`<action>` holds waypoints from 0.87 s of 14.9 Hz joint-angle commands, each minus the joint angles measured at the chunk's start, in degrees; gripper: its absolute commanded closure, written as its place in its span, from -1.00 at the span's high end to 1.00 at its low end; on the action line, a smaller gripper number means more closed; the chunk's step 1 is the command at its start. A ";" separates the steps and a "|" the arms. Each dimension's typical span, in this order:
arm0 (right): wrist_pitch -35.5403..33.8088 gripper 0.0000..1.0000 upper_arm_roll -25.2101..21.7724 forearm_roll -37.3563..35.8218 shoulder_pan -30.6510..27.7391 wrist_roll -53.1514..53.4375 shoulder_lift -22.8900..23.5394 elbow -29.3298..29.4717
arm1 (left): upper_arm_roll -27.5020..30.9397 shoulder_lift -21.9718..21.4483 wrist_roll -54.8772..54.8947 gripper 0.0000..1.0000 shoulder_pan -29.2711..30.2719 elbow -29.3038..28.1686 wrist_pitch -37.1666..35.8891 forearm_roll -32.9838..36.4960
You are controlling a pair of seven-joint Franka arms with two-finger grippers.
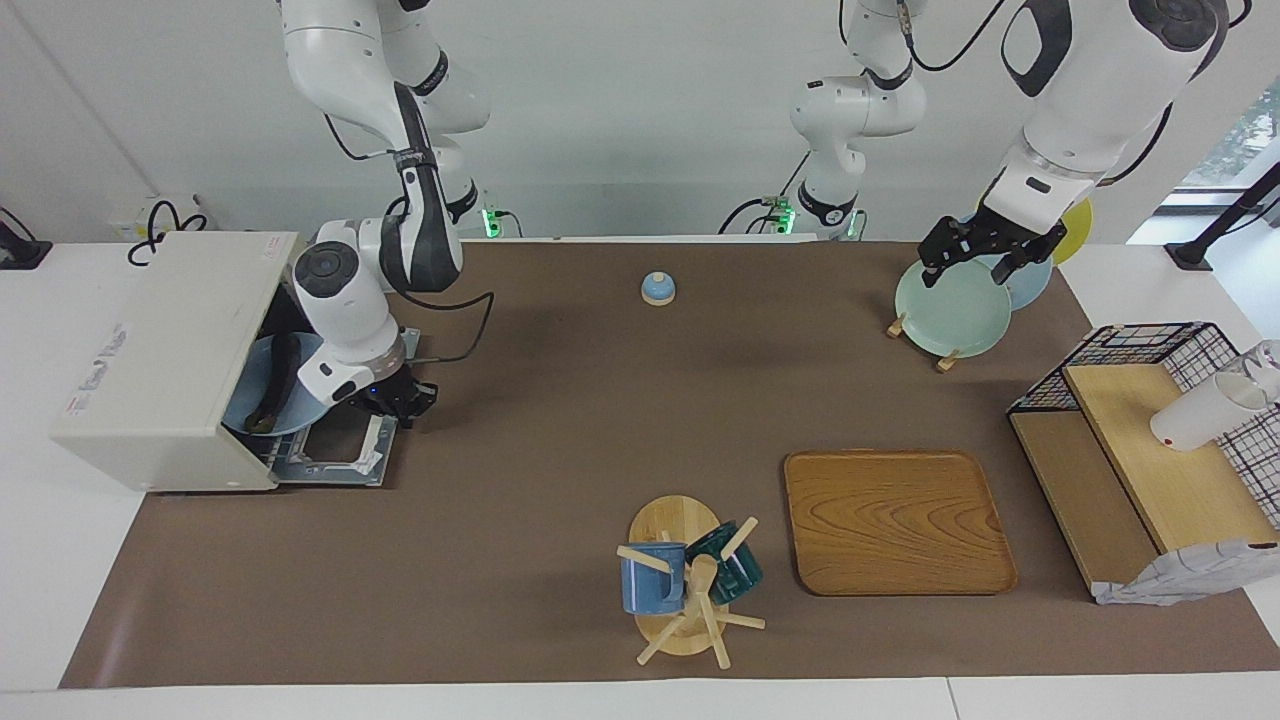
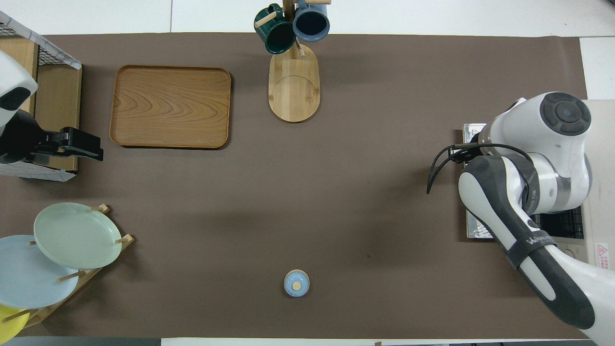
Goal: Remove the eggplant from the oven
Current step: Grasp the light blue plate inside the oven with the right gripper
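Observation:
The off-white oven (image 1: 160, 360) stands at the right arm's end of the table, its door (image 1: 330, 455) open and lying flat on the mat. The dark eggplant (image 1: 276, 383) lies on a light blue plate (image 1: 300, 412) inside the oven. My right gripper (image 1: 398, 408) is at the door's outer edge, just starting to open. In the overhead view my right arm hides the eggplant and most of the oven (image 2: 603, 216); part of the door (image 2: 473, 132) shows. My left gripper (image 1: 975, 262) waits open and empty between the plate rack and the wooden tray, also seen in the overhead view (image 2: 93, 146).
A plate rack (image 1: 950, 305) with green, blue and yellow plates is near the left arm. A wooden tray (image 1: 895, 520), a mug stand (image 1: 685, 580) and a wire shelf (image 1: 1140, 450) lie farther out. A small blue bell (image 1: 657, 288) sits near the robots.

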 commanded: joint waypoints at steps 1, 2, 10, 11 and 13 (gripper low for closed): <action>-5.46 -0.26 -0.62 -0.94 -0.72 0.78 -3.14 0.91 | -0.31 -1.17 0.57 1.00 0.58 -0.89 -0.40 0.20; -7.30 -0.25 -0.62 -3.04 -1.51 0.70 -3.85 0.91 | -0.31 -1.17 0.48 1.00 0.58 -0.89 -0.40 0.20; 1.44 -0.34 -0.36 -6.31 -7.14 -2.12 -6.58 -7.24 | -0.31 -1.09 0.57 1.00 0.58 -0.89 -0.40 0.20; 2.95 -0.36 -0.36 -6.40 -7.05 -2.12 -6.75 -8.13 | -0.39 -1.17 0.57 1.00 0.58 -0.89 -0.40 0.20; 3.49 -0.38 -0.27 -6.40 -6.79 -1.94 -6.84 -8.32 | -0.31 -1.17 0.57 1.00 0.58 -0.89 -0.40 0.20</action>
